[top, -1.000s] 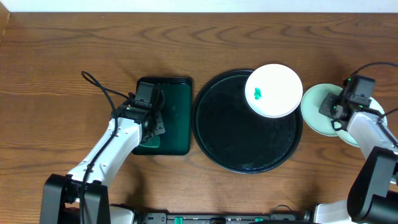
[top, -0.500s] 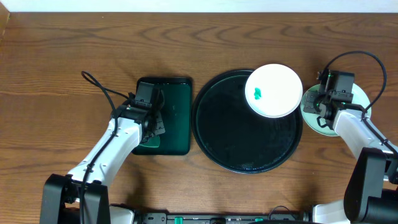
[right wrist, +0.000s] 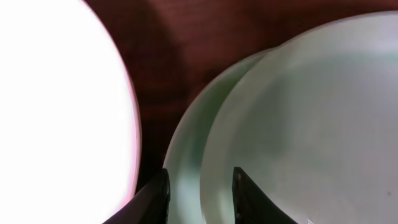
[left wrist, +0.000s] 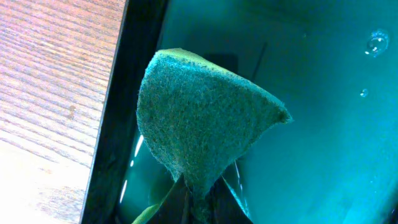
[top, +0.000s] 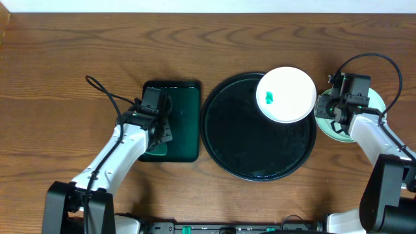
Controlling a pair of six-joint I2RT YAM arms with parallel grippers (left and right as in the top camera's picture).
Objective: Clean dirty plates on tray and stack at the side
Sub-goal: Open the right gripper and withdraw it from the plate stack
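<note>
Left pincer (left wrist: 198, 196) tight on sponge (left wrist: 199, 118) over green tray (top: 185, 123); right pincer (right wrist: 198, 193) ajar astride stacked plates (right wrist: 298, 124) (smeared plate (top: 289, 91) on black tray (top: 247, 143))

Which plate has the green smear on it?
The white plate at the upper-right rim of the black tray; the two pale mint plates stacked beside it show none.

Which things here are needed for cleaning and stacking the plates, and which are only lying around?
Needed: smeared white plate, stacked plates, black tray, sponge, green tray under the sponge.
Probably only around: wooden table.
</note>
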